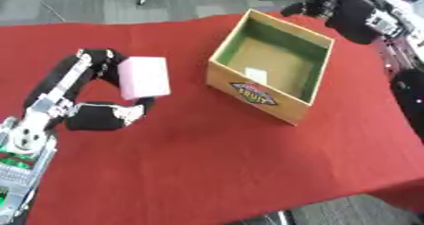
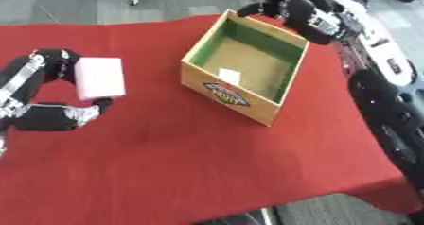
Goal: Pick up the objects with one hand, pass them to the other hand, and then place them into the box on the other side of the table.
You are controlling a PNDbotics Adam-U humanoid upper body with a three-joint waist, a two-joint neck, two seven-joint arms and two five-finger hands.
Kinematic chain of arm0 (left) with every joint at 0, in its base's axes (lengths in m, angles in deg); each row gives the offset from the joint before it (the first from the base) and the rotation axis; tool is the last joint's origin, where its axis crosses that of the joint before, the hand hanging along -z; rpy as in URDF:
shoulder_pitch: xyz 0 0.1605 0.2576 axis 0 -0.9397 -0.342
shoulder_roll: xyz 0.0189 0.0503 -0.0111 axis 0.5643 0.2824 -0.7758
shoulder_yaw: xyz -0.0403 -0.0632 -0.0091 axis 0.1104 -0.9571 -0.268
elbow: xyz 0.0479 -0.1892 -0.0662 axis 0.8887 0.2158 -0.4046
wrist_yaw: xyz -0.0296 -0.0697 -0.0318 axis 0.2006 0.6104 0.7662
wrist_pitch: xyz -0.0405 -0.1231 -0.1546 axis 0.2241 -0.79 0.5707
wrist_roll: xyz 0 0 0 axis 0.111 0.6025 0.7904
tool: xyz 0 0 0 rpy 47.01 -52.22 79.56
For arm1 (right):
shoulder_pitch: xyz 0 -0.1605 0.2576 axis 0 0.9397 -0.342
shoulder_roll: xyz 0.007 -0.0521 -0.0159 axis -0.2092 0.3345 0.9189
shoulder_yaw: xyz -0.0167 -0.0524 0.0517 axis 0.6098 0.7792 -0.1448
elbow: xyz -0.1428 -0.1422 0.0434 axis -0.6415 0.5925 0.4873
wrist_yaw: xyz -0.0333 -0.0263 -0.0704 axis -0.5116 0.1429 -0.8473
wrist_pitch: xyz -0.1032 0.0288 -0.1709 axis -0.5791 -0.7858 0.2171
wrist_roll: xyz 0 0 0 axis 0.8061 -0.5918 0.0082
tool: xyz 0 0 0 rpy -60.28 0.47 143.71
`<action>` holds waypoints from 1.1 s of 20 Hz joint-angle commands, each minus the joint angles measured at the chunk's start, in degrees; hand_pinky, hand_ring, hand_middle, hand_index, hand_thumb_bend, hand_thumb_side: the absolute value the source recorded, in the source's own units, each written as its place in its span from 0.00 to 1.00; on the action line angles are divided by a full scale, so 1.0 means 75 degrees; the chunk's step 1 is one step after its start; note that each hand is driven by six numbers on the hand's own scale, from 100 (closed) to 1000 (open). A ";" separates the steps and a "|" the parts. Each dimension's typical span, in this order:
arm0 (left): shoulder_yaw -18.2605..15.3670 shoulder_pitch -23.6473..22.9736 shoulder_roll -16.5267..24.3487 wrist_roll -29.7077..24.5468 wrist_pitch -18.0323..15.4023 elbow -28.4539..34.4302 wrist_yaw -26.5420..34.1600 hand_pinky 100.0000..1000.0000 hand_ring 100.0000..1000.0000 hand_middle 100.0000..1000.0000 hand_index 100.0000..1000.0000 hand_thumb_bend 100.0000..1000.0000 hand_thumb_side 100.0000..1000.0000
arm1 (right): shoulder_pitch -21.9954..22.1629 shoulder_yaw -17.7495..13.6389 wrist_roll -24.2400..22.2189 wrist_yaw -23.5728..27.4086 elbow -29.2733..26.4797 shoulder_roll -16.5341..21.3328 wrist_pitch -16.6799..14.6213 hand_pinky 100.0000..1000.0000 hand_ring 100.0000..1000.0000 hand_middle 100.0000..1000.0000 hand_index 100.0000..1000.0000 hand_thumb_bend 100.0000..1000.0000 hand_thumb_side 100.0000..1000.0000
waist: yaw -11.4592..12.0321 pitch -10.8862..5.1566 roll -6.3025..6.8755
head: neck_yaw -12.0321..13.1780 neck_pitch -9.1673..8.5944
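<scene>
A pale pink rectangular block (image 1: 145, 77) is held well above the red table at the left. My left hand (image 1: 92, 64) is shut on it, fingers curled over its far edge and the thumb (image 1: 112, 115) under its near edge. The wooden box (image 1: 258, 101) stands right of centre; it has green inner walls and a fruit label on its front. A small white thing (image 1: 256, 73) lies on its floor. My right hand (image 1: 352, 13) hovers past the box's far right corner, blurred, with nothing visible in it.
The red cloth (image 1: 207, 162) covers the table, whose near edge runs along the bottom and whose right edge falls away beside the box. My right arm (image 2: 381, 101) runs down the right side. Grey floor lies beyond the far edge.
</scene>
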 commanded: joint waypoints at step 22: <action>0.0101 0.0445 -0.1171 0.0398 -0.0545 -0.0944 -0.0530 0.60 0.43 0.31 0.42 0.03 0.00 | -0.0707 0.0356 -0.0047 -0.1661 0.0318 -0.0632 -0.0474 0.89 1.00 0.87 1.00 0.00 0.41 | 0.0256 0.0066 -0.0077 | -0.0473 0.0042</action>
